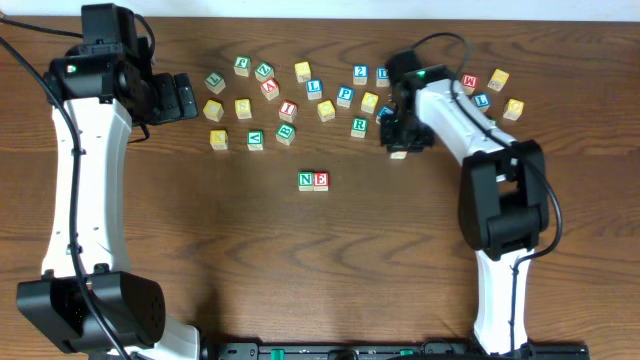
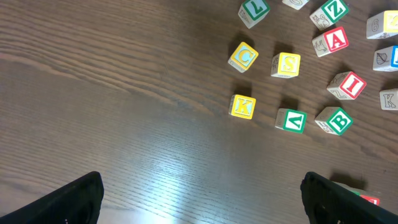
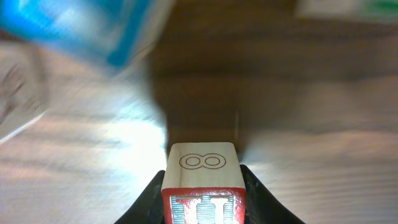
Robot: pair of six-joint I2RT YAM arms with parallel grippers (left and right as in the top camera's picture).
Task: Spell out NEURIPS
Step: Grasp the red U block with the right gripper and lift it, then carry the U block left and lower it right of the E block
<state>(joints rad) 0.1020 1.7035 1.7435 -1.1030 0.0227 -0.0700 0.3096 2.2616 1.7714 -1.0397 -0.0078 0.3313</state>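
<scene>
Two cubes, N (image 1: 306, 181) and E (image 1: 321, 181), stand side by side mid-table. My right gripper (image 1: 400, 138) hangs to their upper right. In the right wrist view its jaws (image 3: 202, 190) press both sides of a light-wood cube (image 3: 202, 163) with a red-framed face whose letter looks like U and a figure-eight mark on another face. Loose in the back row lie I (image 1: 288, 110), S (image 1: 243, 107), P (image 1: 345, 96) and R (image 1: 358, 127). My left gripper (image 1: 185, 97) is open at the back left. Nothing lies between its fingers (image 2: 81, 199).
Several other lettered cubes lie scattered along the back, among them K (image 2: 242, 106), C (image 2: 243, 56), A (image 2: 336, 40), B (image 2: 339, 120), a 2 (image 1: 360, 73) and an M (image 1: 468, 83). A blurred blue cube (image 3: 93, 31) sits close behind the held one.
</scene>
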